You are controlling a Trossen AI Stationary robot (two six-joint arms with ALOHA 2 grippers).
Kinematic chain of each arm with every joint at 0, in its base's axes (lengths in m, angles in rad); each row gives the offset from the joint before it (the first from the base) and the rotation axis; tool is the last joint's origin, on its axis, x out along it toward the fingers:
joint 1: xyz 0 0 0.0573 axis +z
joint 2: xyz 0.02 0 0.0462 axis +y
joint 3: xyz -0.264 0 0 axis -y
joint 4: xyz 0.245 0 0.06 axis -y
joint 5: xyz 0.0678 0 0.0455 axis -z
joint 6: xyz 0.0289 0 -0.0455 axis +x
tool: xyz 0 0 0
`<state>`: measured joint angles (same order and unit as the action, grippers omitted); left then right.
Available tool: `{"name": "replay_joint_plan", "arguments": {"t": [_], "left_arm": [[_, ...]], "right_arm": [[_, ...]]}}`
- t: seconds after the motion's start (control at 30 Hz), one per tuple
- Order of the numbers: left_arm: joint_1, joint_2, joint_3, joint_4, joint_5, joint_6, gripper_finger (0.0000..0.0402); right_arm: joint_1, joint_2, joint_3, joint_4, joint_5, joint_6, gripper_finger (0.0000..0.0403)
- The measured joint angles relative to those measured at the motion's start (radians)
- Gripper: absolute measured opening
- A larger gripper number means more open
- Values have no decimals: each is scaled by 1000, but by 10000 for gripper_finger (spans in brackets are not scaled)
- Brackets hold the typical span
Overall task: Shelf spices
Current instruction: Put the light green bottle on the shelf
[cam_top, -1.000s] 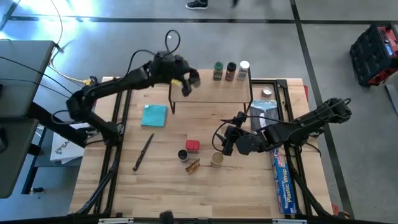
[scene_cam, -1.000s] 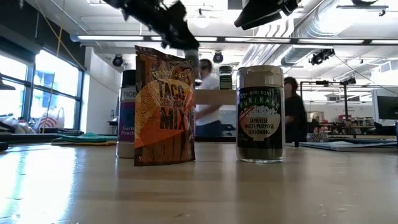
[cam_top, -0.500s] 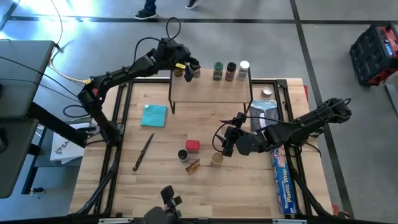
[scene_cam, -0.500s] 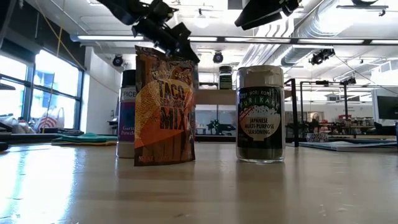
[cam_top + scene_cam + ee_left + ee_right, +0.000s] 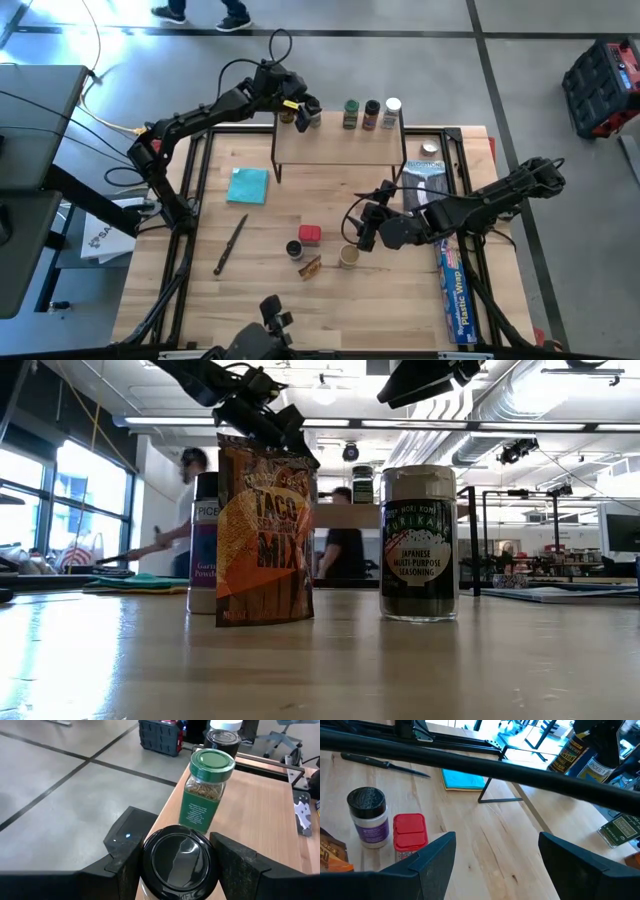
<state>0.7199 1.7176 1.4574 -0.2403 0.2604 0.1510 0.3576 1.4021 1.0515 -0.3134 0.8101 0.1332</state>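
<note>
My left gripper [image 5: 297, 113] is shut on a black-lidded jar [image 5: 180, 862] at the far left end of the shelf [image 5: 340, 148]. Green-lidded [image 5: 207, 790], dark-lidded [image 5: 222, 740] and white-lidded [image 5: 392, 110] jars stand in a row on the shelf's far edge. On the table stand a red box [image 5: 309, 234], a dark-lidded jar [image 5: 294, 248], a brown-orange packet [image 5: 310, 266] and a tan-lidded jar [image 5: 348, 256]. My right gripper [image 5: 362, 228] hangs open above the table, just beyond the tan-lidded jar, touching nothing. My left gripper pinches the black-lidded jar between its two fingers [image 5: 127, 867] at the top, by the lid's rim [image 5: 150, 865]. The fingers come from the table's left, slanting down. The jar stays upright; its base is hidden, so whether it stands on the shelf cannot be told.
A teal cloth [image 5: 248, 185] and a knife [image 5: 230, 243] lie on the table's left half. A long blue plastic-wrap box [image 5: 452, 290] lies along the right edge, with a bag [image 5: 425, 180] and a white lid [image 5: 428, 150] right of the shelf. People move behind the table.
My left gripper has carried the black-lidded jar from above the shelf's near left corner toward the far edge and downward, then has held almost still at the shelf's far left end.
</note>
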Motion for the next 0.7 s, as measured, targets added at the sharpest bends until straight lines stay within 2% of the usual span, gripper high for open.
{"name": "replay_joint_plan", "arguments": {"t": [0.37,0.7], "left_arm": [[0,-1,2,-27,0,4,205],[-1,-1,2,-50,0,22,223]], "right_arm": [[0,0,0,0,-2,1,279],[0,0,0,0,-9,1,279]]}}
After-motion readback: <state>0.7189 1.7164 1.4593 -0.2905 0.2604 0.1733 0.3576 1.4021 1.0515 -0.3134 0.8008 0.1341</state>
